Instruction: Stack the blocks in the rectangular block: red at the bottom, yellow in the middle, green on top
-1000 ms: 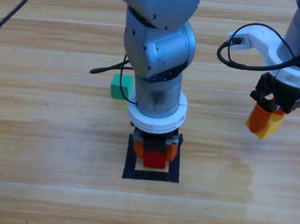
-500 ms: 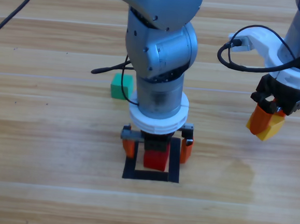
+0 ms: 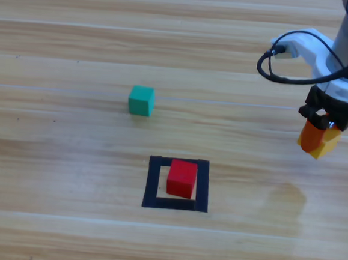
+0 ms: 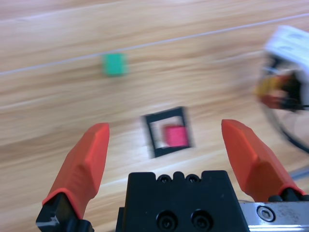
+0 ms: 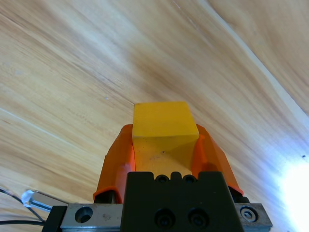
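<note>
The black tape square (image 3: 177, 184) lies nearest the front edge of the desk (image 3: 58, 217), a flat outline stuck to the wood. Inside it sits 1 block, the red cube (image 3: 181, 178), resting on the bare wood within the outline, closer to the right strip than to the left one. Nothing else is inside the outline and nothing rests on the cube.

Farther back and to the left, the green cube (image 3: 141, 100) stands alone on the desk, well apart from the tape square.

On the right, about level with the green cube, the right hand (image 3: 319, 139) hangs above the desk with its 2 orange jaws clamped on the yellow cube (image 5: 164, 126); the right wrist view shows the cube pinched between the jaws and sticking out past their tips, with only wood grain beyond it.

Farthest back, the left hand (image 4: 166, 150) is at the top edge of the high view, where only blurred orange tips show. Its own wrist view has the 2 jaws spread wide with nothing between them, looking down at the tape square, the red cube and the green cube.
</note>
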Controlling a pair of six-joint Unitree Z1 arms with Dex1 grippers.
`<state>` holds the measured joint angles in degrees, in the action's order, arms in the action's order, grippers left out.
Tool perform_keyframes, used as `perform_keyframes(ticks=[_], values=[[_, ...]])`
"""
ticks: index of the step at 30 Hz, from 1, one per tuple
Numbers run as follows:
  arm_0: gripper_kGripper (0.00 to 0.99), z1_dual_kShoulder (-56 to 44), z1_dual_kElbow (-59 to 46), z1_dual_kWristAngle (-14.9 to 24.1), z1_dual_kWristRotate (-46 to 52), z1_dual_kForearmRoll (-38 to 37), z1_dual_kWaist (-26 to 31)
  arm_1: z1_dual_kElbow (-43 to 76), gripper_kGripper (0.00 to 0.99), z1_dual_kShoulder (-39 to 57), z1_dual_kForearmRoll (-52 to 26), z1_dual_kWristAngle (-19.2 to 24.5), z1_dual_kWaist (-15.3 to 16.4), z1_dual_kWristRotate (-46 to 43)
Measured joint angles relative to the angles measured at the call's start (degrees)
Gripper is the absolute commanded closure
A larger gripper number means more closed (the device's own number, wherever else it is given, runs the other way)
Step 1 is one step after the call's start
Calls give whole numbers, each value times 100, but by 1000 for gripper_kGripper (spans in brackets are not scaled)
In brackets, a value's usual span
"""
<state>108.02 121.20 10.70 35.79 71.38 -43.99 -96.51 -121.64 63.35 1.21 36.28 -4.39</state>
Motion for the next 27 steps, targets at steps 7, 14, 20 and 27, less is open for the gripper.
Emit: perform_keyframes(ticks=[7, 14, 20, 27], values=[[0, -245, -2661, -500, -1665, -1368, 1931, 288, 990, 625, -78, 74, 810, 102], [8, 780, -1203, -529, -1957, -654, 2357, 21, 990, 748, -277, -970, 1073, 1047], [4, 2036, 1014, -701, -2028, 582, 2359, -580, 990, 712, -329, -1138, 1139, 1907], [0, 2487, 1261, -910, -2040, 612, 2358, -794, 990, 215, -299, -1139, 1329, 3224]])
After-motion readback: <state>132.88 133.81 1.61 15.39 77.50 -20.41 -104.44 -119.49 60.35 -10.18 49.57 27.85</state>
